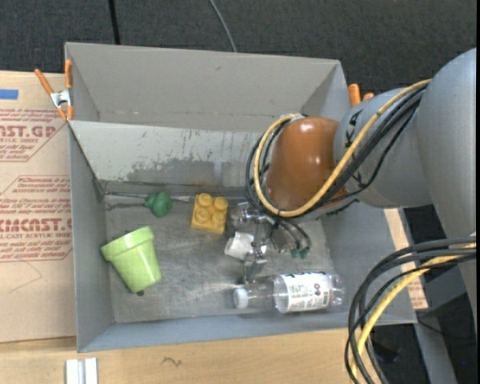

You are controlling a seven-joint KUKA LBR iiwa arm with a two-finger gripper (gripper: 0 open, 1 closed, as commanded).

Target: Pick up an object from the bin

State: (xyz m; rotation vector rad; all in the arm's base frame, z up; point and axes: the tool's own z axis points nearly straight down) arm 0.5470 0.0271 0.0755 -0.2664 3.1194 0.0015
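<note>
So the gripper (252, 250) is down low in the grey bin (200, 78), right-of-middle on the floor, hanging under that orange cover (300, 162) on the wrist with cables (264, 166) looped all around it. Honestly can't tell whether the jaws are open or closed, since the metal bits down there just blur into each other from this angle.

The thing it's sitting closest to is a small white piece (238, 247), right up against the gripper's left side. Whether it's actually clamped or just touching, I can't say. It looks like a little chunky plastic bit, but I can't make out more than that.

What's around it:
- yellow toy brick (210, 213) with studs on top, just up and left of the white piece, near the back wall
- clear plastic bottle (300, 292) lying on its side along the near wall, white cap pointing left, just below the gripper
- light green flower pot (134, 258) tipped over on its side, well off to the left, rim pointing up-left
- small dark green knob-shaped thing (158, 205) by the back wall, left of the brick, with a thin stem running off to the left

Everything's spread out on the floor, with nothing stacked
</note>
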